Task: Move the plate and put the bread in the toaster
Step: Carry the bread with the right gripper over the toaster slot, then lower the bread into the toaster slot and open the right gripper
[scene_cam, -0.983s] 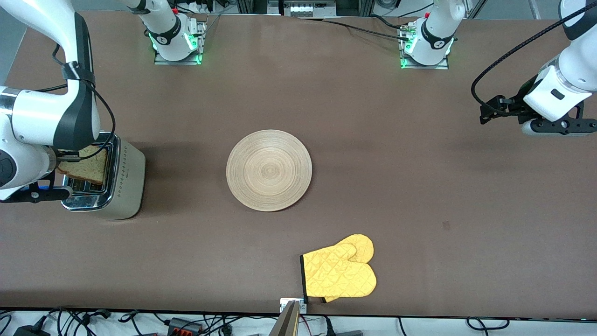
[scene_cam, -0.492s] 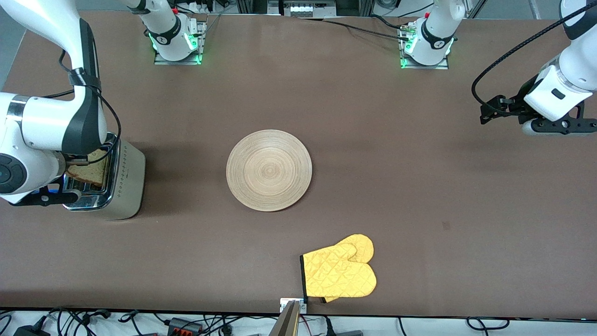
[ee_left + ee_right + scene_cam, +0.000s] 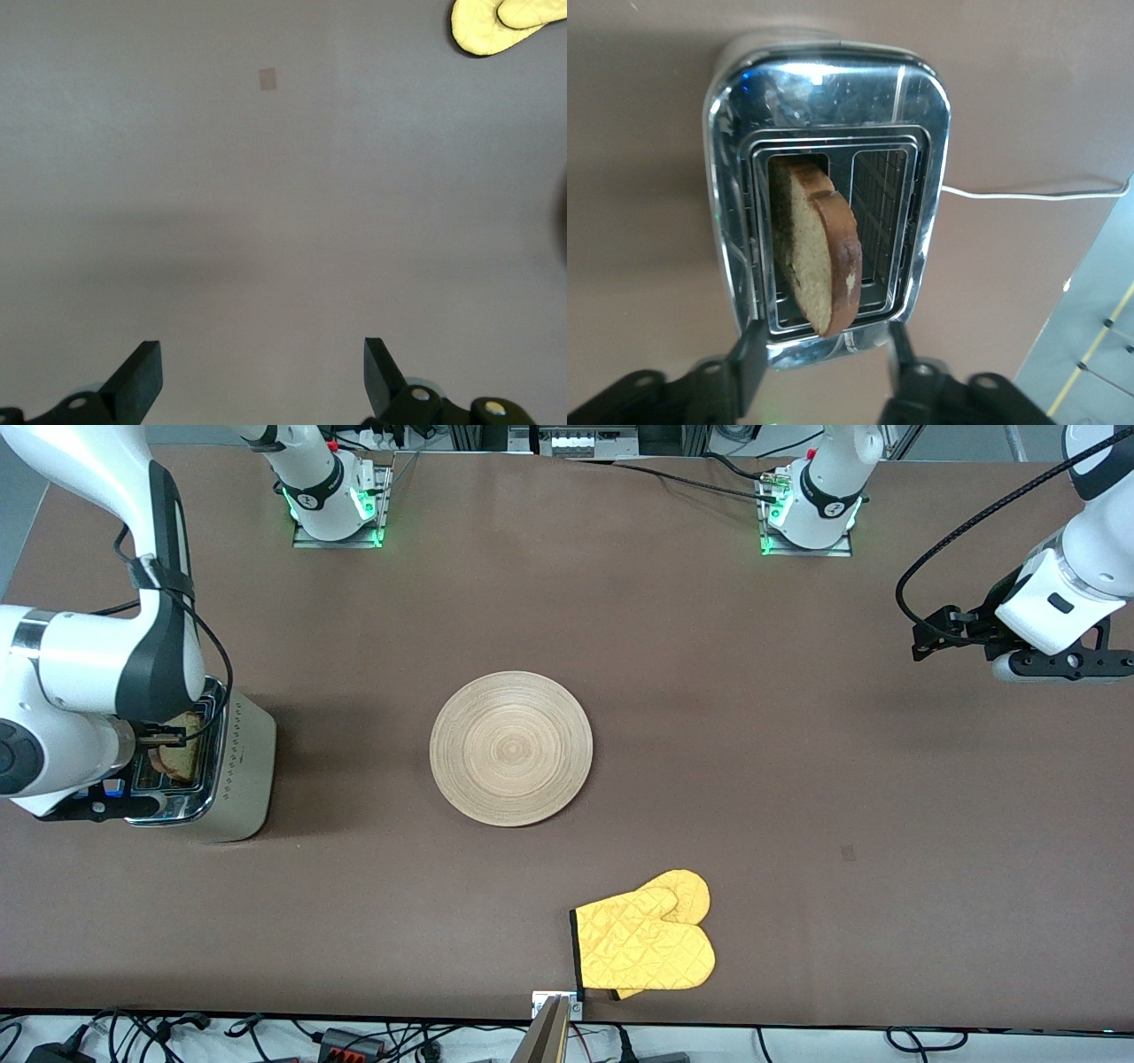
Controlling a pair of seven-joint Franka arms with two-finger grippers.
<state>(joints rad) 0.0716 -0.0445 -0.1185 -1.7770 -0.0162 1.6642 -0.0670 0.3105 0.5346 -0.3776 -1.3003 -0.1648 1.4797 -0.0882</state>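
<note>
The toaster (image 3: pixel 241 766) stands at the right arm's end of the table. The bread (image 3: pixel 180 755) sits tilted in one slot, its upper part sticking out. Over the toaster's chrome top hangs my right gripper (image 3: pixel 161 737), open. In the right wrist view the bread (image 3: pixel 819 257) leans in the toaster (image 3: pixel 824 97), and my right gripper (image 3: pixel 824 354) has its fingers spread on either side of the crust without touching it. The plate (image 3: pixel 511 748) lies bare at the table's middle. My left gripper (image 3: pixel 1063 666) waits open above the left arm's end of the table; the left gripper (image 3: pixel 263 381) holds nothing.
A yellow oven mitt (image 3: pixel 647 943) lies near the table's front edge, nearer to the front camera than the plate; the oven mitt (image 3: pixel 496 22) also shows in the left wrist view. The toaster's white cord (image 3: pixel 1028 193) trails off across the table. Both arm bases stand along the table's back edge.
My right gripper lowered the bread into the toaster slot and opened, letting it go. The bread now sits deeper. The left arm and the plate have not moved.
</note>
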